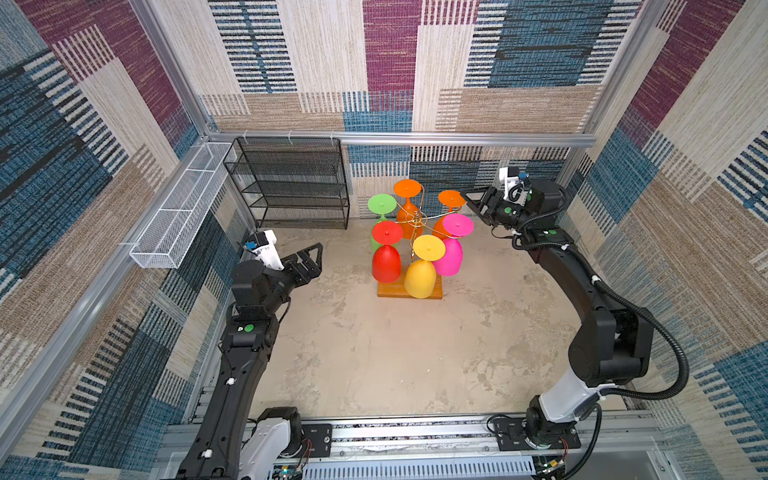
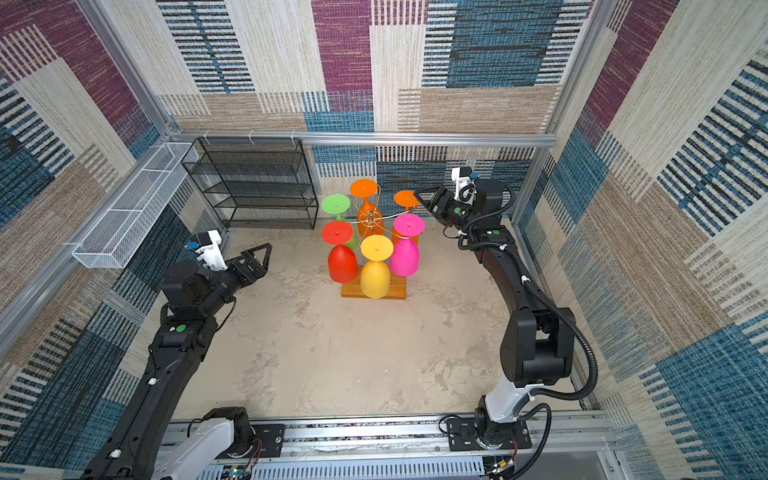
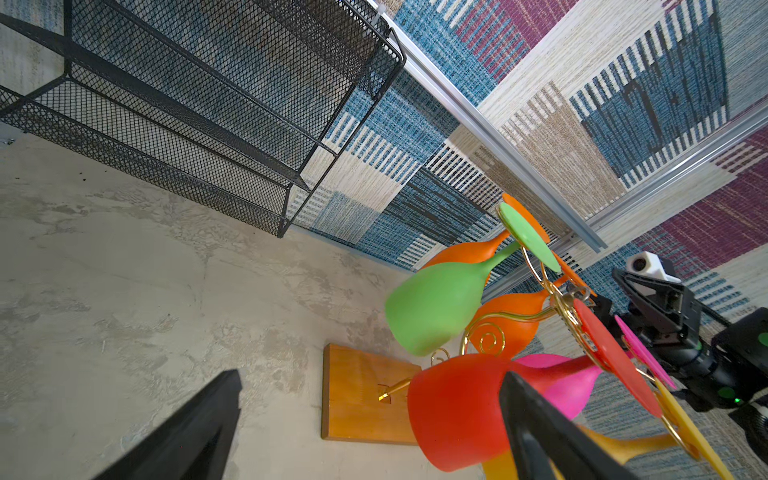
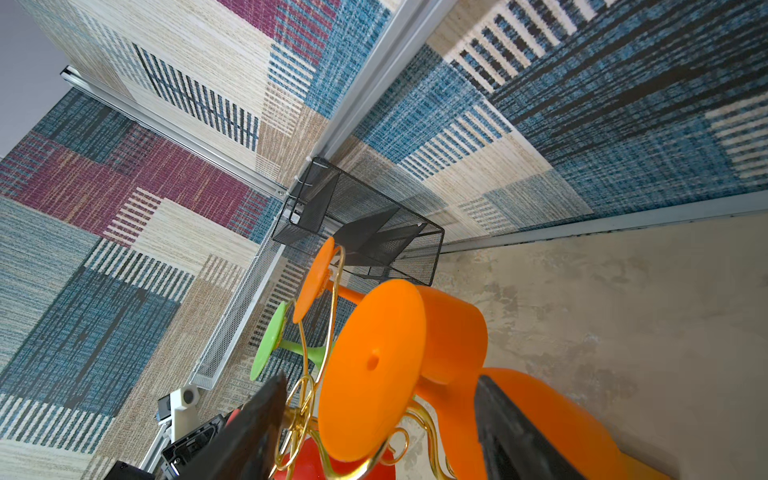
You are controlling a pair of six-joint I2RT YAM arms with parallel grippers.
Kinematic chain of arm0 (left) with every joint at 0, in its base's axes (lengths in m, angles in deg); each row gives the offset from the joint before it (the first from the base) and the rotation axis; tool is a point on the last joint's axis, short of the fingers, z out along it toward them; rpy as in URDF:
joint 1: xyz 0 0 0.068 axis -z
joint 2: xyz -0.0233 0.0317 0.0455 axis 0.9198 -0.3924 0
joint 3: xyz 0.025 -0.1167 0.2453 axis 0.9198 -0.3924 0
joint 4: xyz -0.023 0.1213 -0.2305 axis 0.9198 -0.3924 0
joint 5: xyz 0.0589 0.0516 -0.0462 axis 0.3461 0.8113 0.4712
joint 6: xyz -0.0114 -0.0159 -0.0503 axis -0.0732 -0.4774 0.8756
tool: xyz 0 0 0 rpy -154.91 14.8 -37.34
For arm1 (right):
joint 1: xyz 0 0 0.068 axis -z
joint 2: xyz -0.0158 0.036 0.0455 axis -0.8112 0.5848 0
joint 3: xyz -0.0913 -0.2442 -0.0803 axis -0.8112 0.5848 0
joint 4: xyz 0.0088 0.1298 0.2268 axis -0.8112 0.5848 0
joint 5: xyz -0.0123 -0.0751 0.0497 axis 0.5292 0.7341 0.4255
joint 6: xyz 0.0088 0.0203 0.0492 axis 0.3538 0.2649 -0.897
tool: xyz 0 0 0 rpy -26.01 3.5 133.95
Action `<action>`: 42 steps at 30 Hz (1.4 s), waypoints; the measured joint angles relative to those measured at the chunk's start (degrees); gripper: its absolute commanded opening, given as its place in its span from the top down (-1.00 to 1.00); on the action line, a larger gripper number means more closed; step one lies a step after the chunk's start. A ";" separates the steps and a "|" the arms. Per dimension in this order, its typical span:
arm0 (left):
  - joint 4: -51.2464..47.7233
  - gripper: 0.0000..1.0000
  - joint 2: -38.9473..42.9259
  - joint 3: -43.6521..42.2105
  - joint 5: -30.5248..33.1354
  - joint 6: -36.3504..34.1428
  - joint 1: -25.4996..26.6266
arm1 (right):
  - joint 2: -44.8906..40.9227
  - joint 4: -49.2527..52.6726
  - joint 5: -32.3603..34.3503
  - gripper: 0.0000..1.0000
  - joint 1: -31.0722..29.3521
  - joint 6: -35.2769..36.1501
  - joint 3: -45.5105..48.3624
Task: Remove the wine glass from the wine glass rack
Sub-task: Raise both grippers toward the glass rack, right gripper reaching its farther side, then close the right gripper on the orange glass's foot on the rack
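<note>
The wine glass rack (image 1: 417, 216) (image 2: 370, 217) is a gold wire tree on a wooden base (image 1: 388, 291) (image 3: 357, 395). Several coloured wine glasses hang on it upside down: green, red, yellow, pink and two orange. My right gripper (image 1: 469, 203) (image 2: 424, 201) (image 4: 382, 380) is at the rack's right side. Its jaws stand open on either side of the round foot of the right orange wine glass (image 1: 451, 198) (image 4: 374, 374), with gaps showing. My left gripper (image 1: 313, 264) (image 2: 266, 262) (image 3: 372, 376) is open and empty, left of the red glass (image 1: 386, 264) and apart from it.
A black mesh shelf unit (image 1: 291, 183) stands against the back wall, left of the rack. A white wire basket (image 1: 178, 216) hangs along the left wall. Patterned walls close in three sides; bare concrete floor (image 1: 374, 353) lies in front of the rack.
</note>
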 measured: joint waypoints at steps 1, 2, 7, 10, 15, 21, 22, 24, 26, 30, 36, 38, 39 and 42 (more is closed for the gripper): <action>0.00 -0.99 0.02 -0.15 0.00 -0.02 0.00 | 0.28 0.02 0.00 -0.36 -0.26 0.00 -0.33; 0.00 -0.98 0.07 -0.31 0.00 -0.04 0.00 | 0.59 0.02 0.02 -0.31 -0.44 0.00 -0.61; 0.02 -0.98 0.35 -0.85 0.02 -0.07 0.00 | 1.40 0.17 0.11 -0.10 -0.98 0.00 -1.31; 0.04 -0.98 0.37 -1.14 0.04 -0.04 0.00 | 1.64 0.26 0.59 0.04 -1.05 0.00 -1.40; 0.17 -0.98 0.31 -1.77 0.04 -0.04 0.00 | 1.75 0.68 0.72 0.22 -1.05 0.00 -1.90; 0.44 -0.98 0.26 -2.14 0.04 -0.04 -0.02 | 2.23 0.98 1.55 0.42 -1.05 -0.02 -2.32; 0.48 -0.98 0.26 -2.16 0.04 -0.04 -0.02 | 2.23 0.98 1.53 0.47 -1.05 -0.04 -2.32; 0.52 -0.98 0.28 -2.27 0.13 -0.04 -0.02 | 2.27 0.98 1.53 0.53 -1.05 -0.17 -2.32; 0.68 -0.98 0.28 -2.51 0.15 -0.04 -0.02 | 2.38 0.98 1.53 0.63 -1.05 -0.26 -2.32; 0.98 -0.98 0.28 -2.64 0.15 -0.04 0.02 | 2.38 0.98 1.53 0.75 -1.05 -0.66 -2.32; 1.31 -0.98 0.39 -3.17 0.17 -0.02 0.02 | 2.16 -1.38 0.48 0.92 -0.87 -3.19 -2.08; 1.29 -0.98 0.42 -3.39 0.17 -0.02 0.02 | 1.95 -2.29 -0.04 0.96 -0.66 -4.04 -1.49; 1.29 -0.98 0.42 -3.50 0.17 -0.02 0.02 | 1.86 -2.71 -0.48 0.97 -0.44 -4.76 -1.16; 1.38 -0.98 0.50 -3.89 0.20 -0.02 0.02 | 1.46 -3.41 -1.09 1.00 0.28 -6.14 -0.46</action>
